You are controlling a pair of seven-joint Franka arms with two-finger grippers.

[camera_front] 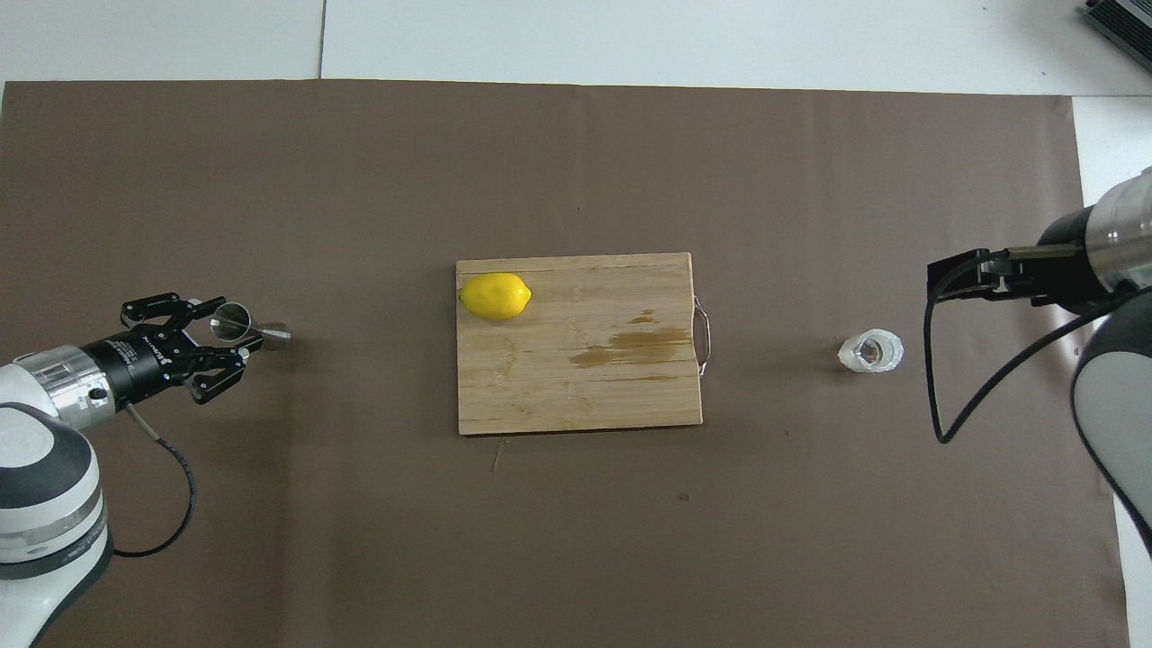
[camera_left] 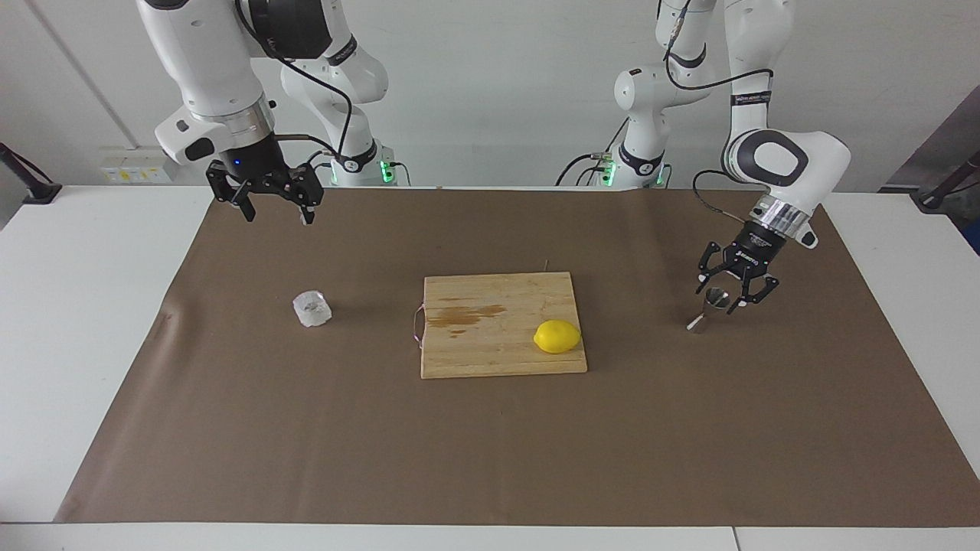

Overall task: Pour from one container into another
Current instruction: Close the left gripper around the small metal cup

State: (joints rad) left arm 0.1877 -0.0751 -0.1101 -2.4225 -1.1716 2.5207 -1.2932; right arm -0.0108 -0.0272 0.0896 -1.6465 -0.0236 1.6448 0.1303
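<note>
The left hand is half closed around the jigger on the bench, not clearly gripping it, and could tip this narrow thing, while the right hand hangs open, well above the cup.

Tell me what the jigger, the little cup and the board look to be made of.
Jigger: polished metal, probably steel; it is shiny and reflective.
Cup: clear whitish plastic or glass, crinkly and faceted; which one cannot be told.
Cutting board: pale wood, perhaps bamboo; visible grain, darker stain, thin wire handle.
</note>
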